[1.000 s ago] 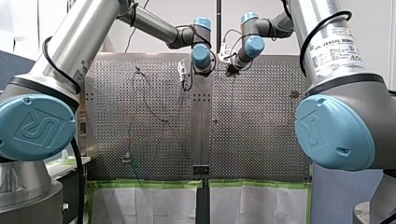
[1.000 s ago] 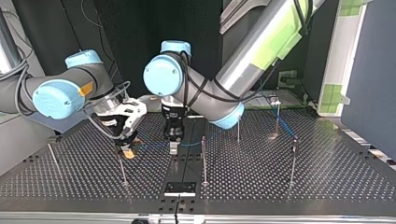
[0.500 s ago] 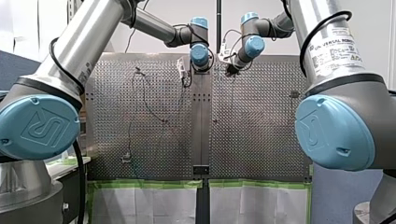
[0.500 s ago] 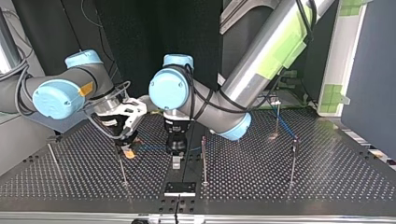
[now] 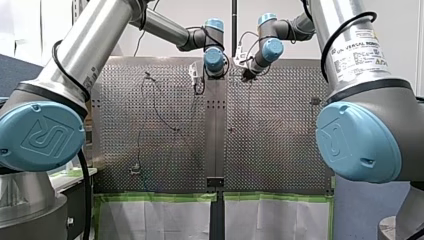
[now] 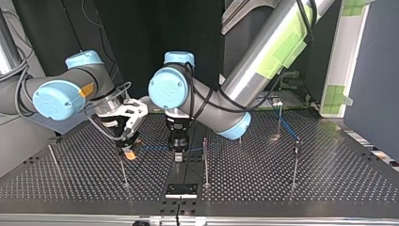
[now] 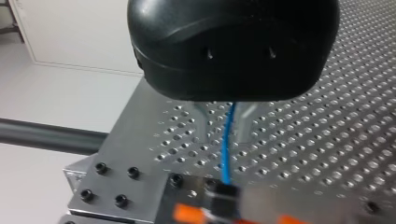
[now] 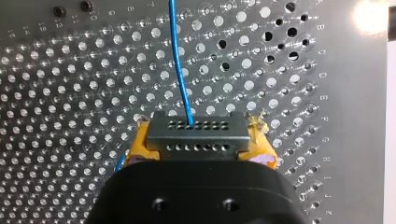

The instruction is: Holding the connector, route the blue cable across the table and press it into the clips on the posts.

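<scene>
Left of centre in the top view, my right fingers (image 6: pixel 130 154), yellow-padded, pinch the connector (image 8: pixel 197 134); the blue cable (image 8: pixel 180 60) leads from it between my left fingers (image 7: pixel 201 123), metal and slightly spread around it, above the surface (image 6: pixel 291 188).

my left tool (image 5: pixel 197 81) hangs near my right tool (image 5: pixel 246 75) over the table (image 5: pixel 280 140).
</scene>
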Robot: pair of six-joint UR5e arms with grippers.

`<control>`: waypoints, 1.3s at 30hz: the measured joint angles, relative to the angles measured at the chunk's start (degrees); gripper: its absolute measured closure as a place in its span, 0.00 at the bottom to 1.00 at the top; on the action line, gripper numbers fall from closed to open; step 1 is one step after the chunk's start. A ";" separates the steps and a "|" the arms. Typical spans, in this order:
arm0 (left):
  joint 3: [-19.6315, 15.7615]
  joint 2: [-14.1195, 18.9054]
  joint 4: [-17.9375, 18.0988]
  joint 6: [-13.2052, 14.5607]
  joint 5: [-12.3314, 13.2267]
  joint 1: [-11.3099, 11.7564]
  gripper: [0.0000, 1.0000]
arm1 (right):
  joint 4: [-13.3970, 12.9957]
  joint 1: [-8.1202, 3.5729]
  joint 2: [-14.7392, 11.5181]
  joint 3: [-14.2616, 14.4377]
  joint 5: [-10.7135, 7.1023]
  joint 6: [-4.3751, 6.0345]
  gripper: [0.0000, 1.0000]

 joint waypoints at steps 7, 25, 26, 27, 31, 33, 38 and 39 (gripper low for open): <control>-1.59 0.01 -0.76 0.63 -0.67 -0.01 1.00 | 0.00 0.01 0.00 0.00 0.00 0.00 1.00; -4.98 0.03 1.57 0.73 -2.23 -1.19 1.00 | 0.02 0.52 0.00 2.86 0.15 -0.01 1.00; -5.39 0.02 2.00 0.65 -2.23 -1.20 1.00 | 0.01 0.44 0.00 3.39 0.18 -0.04 1.00; -6.00 0.02 2.59 0.54 -2.22 -1.19 1.00 | 0.00 0.38 0.00 3.81 0.22 -0.06 1.00; -8.01 0.01 4.58 0.22 -2.08 -1.02 1.00 | -0.04 0.17 0.00 5.64 0.37 -0.09 1.00; -9.09 0.02 5.70 0.12 -1.73 -0.96 1.00 | -0.06 0.13 0.00 6.66 0.44 -0.12 1.00; -11.51 0.00 8.09 -0.08 -0.09 -0.94 1.00 | -0.29 0.05 -0.01 9.23 0.64 -0.16 1.00; -12.12 -0.01 8.69 -0.18 0.38 -0.91 1.00 | -0.41 0.04 0.00 9.67 0.66 -0.17 1.00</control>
